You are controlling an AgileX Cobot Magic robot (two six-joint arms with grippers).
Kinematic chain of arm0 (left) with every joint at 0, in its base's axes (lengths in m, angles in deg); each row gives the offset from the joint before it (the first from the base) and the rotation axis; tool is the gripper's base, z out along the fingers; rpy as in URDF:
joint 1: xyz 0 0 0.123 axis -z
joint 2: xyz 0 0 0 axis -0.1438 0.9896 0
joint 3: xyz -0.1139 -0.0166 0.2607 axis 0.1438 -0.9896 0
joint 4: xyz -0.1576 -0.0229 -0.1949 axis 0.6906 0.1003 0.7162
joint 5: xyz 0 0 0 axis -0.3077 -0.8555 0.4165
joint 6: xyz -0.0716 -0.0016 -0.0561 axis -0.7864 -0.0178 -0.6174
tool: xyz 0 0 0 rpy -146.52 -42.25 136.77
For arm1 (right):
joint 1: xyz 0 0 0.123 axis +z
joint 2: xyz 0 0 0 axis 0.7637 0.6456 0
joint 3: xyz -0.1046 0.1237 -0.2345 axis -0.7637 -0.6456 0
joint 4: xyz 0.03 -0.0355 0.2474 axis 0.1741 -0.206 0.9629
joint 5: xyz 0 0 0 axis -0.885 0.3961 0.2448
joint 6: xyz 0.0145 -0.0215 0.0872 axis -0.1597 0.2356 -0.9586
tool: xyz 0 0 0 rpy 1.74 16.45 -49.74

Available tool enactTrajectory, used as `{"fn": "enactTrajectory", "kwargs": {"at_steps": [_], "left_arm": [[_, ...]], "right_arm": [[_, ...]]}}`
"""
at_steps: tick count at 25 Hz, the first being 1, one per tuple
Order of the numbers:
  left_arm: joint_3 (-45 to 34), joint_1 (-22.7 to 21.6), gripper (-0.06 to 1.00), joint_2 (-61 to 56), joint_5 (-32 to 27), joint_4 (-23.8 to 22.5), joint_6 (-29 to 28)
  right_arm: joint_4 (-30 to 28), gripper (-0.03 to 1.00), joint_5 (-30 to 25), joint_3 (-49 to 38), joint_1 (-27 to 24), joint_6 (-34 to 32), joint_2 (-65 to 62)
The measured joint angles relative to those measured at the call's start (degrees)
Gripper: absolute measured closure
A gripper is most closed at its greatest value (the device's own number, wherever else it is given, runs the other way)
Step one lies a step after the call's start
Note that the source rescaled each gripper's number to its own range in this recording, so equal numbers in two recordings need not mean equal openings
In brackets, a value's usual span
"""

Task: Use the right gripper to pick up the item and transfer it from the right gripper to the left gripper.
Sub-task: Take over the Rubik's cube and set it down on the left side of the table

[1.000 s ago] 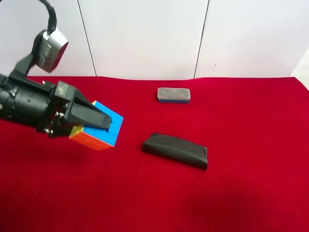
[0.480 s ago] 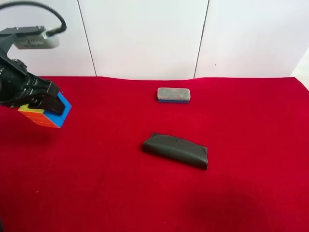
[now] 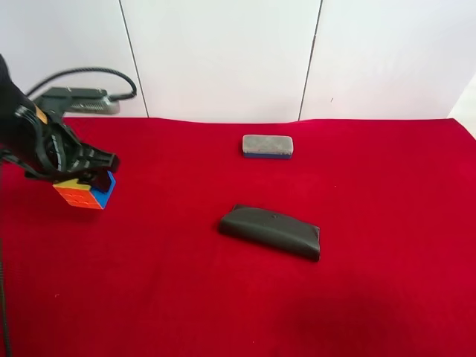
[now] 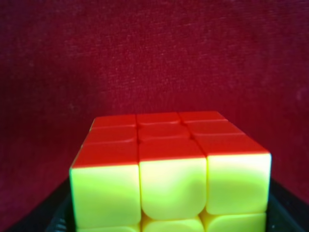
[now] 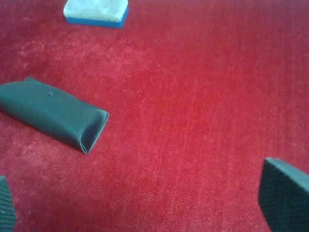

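Note:
The puzzle cube (image 3: 85, 192) shows orange, blue and yellow faces at the far left of the red cloth, held just above it. The left gripper (image 3: 73, 169), on the black arm with the silver-grey camera box and cable, is shut on it. In the left wrist view the cube (image 4: 169, 169) fills the lower middle, red and yellow faces up close, black fingers (image 4: 58, 215) at both sides. The right gripper (image 5: 145, 203) is open and empty over the cloth, its fingertips (image 5: 285, 191) wide apart. It is out of the exterior high view.
A long dark case (image 3: 270, 231) lies mid-cloth, also in the right wrist view (image 5: 53, 116). A grey-topped eraser block (image 3: 268, 146) lies further back, also in the right wrist view (image 5: 96, 12). White wall panels stand behind the red cloth (image 3: 387, 223).
The left arm has carried the cube from near the middle to the far left and turned downward, so the cube now hangs lower, close to the cloth.

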Motion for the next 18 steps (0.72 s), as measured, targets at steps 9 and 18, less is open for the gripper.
{"fn": "enactTrajectory", "kwargs": {"at_steps": [9,18], "left_arm": [[0.0,0.0,0.93,9.26,4.62,-0.39,-0.06],[0.09,0.0,0.93,10.53,6.22,-0.39,-0.45]], "right_arm": [[0.0,-0.03,0.0,0.0,0.0,0.0,0.0],[0.0,-0.03,0.0,0.0,0.0,0.0,0.0]]}}
